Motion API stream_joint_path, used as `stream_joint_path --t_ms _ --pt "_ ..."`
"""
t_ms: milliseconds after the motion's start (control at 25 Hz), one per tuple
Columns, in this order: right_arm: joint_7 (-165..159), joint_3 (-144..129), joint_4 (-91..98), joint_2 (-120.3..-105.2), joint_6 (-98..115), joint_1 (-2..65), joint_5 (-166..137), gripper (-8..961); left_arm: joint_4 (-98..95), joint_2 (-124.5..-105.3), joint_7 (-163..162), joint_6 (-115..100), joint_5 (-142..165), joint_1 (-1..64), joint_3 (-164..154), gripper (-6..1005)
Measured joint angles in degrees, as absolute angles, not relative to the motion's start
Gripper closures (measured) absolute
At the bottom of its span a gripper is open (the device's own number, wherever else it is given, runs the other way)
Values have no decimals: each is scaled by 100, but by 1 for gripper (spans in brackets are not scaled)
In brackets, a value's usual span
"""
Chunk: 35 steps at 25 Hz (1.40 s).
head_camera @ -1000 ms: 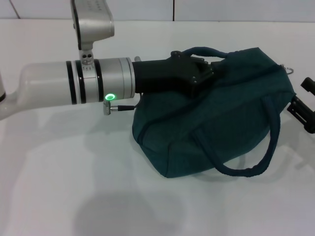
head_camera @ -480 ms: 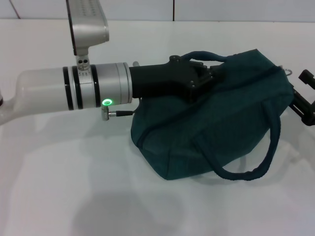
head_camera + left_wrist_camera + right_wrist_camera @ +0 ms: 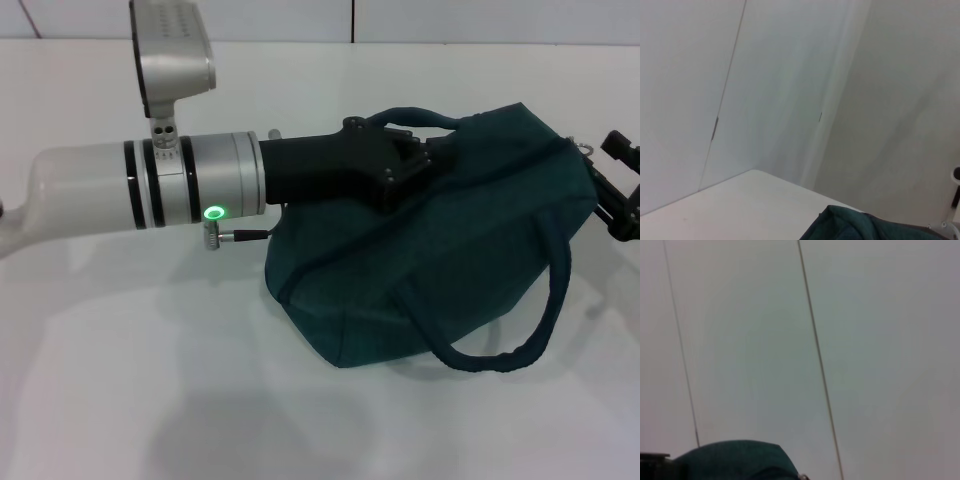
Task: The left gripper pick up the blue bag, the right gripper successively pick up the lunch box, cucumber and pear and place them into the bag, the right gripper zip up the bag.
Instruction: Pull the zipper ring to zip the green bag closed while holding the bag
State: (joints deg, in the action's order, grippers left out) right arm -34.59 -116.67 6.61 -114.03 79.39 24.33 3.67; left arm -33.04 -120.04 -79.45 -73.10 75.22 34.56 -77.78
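Blue bag (image 3: 440, 250) lay slumped on the white table (image 3: 150, 380), toward my right side of the workspace, bulging as though already filled, with no lunch box, cucumber or pear visible outside it. My left gripper (image 3: 425, 155) reached across from the left and sat on the bag's upper edge by the far handle (image 3: 415, 113); its fingers appeared clamped together on the fabric or handle there, though the exact hold was hidden by the gripper body. My right gripper (image 3: 615, 185) sat at the bag's right end, just beside the metal zipper pull (image 3: 583, 146); I could not tell whether its fingers were apart or together, since most of it was cut off at the edge of the head view.

I judged the step in hand to be the zipping. To do it well I would hold the left side steady and slightly raised so the top seam stayed taut, then bring the right fingers squarely onto the pull and draw along the zipper line, not across it, watching that the near handle (image 3: 520, 340) and loose fabric did not bunch up.

Compared with a second earlier, my left arm had shifted level a little toward the left, and the right gripper had risen closer to the pull.
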Motion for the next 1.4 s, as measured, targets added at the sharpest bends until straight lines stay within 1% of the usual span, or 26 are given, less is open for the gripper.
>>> stream_joint_path --t_ms 200,560,840,1080,1160,1360,1400 --pt "-3452 -11731 717 -11408 7959 2522 302 429 -3304 -11998 -7919 -7321 7485 3411 -7778 947" --pt "-3440 -11742 746 -11463 7943 2718 -85 452 -3305 -11996 -7919 -7321 7485 3415 -7777 948" --pt "-3425 -11713 748 -11462 7987 2685 -171 458 -3304 -11994 -7912 -7321 7485 3419 -7778 948" --pt "-3409 -11701 704 -11467 7970 2632 -141 642 -3304 -11988 -7911 -7321 7486 3429 -7778 946" --pt "-3375 -11695 699 -11471 7973 2611 -137 857 -3308 -11984 -7910 -7321 7487 3429 -7778 946" --pt "-3226 -11462 715 -11494 7985 2506 -129 947 -3314 -11978 -7910 -7320 7495 3430 -7778 944" --pt "-3208 -11412 713 -11496 7974 2495 -129 946 -3315 -11976 -7910 -7320 7500 3430 -7778 944"
